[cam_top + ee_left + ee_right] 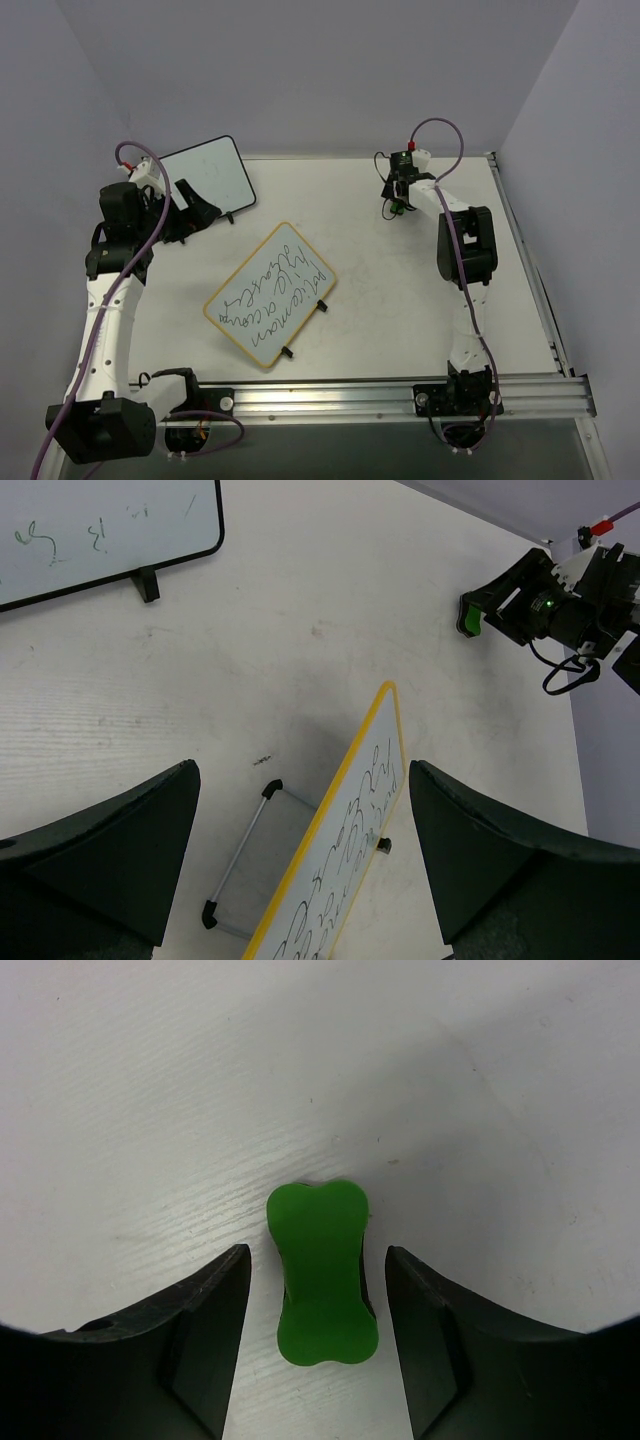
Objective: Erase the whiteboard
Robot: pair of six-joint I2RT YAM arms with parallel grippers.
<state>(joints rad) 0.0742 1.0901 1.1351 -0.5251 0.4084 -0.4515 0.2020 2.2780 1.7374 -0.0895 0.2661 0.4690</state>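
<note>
Jaws apart on the right gripper [316, 1255], and sitting squarely between them is a small green bone-shaped plastic eraser [322, 1290]. There's a sliver of gap on either side, so nothing is pinched yet. Its long axis runs along the fingers, so a squeeze should land across the narrow waist. The left gripper [302, 772] gapes too, holding nothing.

The yellow-framed white whiteboard [270, 293], full of scribble, sits well apart from the right jaws, off toward the left arm and just beyond the left jaws. The right arm is plainly nearer the eraser.

The right wrist view shows those side gaps. The overhead view shows only a green speck there, but it also shows the board's slant across the white table [400, 300].
</note>
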